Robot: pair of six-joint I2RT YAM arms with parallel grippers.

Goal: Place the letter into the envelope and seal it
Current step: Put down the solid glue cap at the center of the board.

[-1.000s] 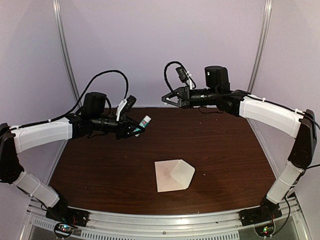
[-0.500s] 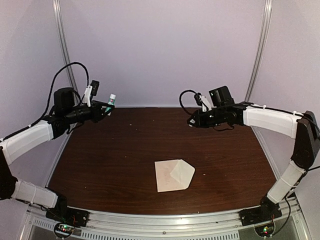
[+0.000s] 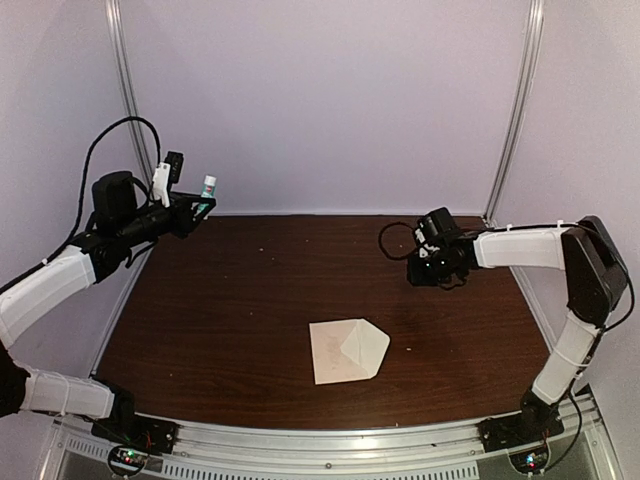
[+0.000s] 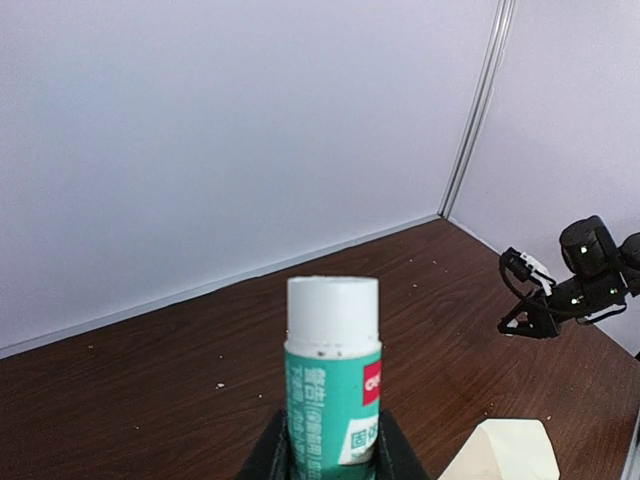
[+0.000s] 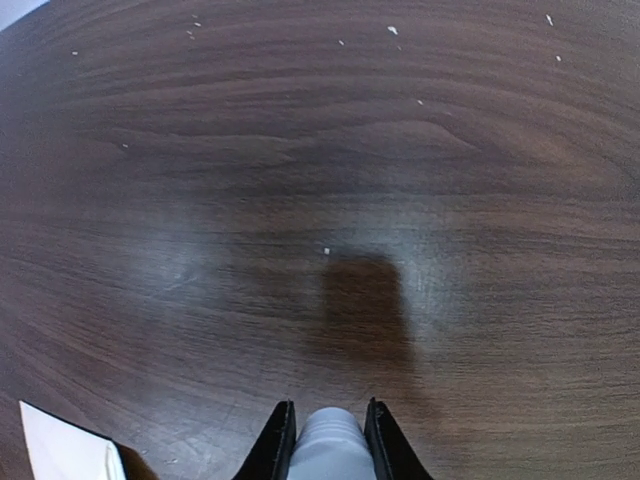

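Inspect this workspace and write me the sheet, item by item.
Surface: dark wooden table, with scattered pale specks.
Job's things: the envelope lies flat near the front middle, pointed flap toward the right arm's side. Nothing else of the job is seen on the table.
Clutter: nothing seen besides the specks.
Grippers: the left gripper is raised at the far left, shut on a glue stick. The right gripper is over the table's right part, shut on a pale rounded piece that cannot be identified.
Cables: a black cable loops above the left arm. Another cable curls by the right wrist.
Surroundings: pale lilac walls and metal poles.
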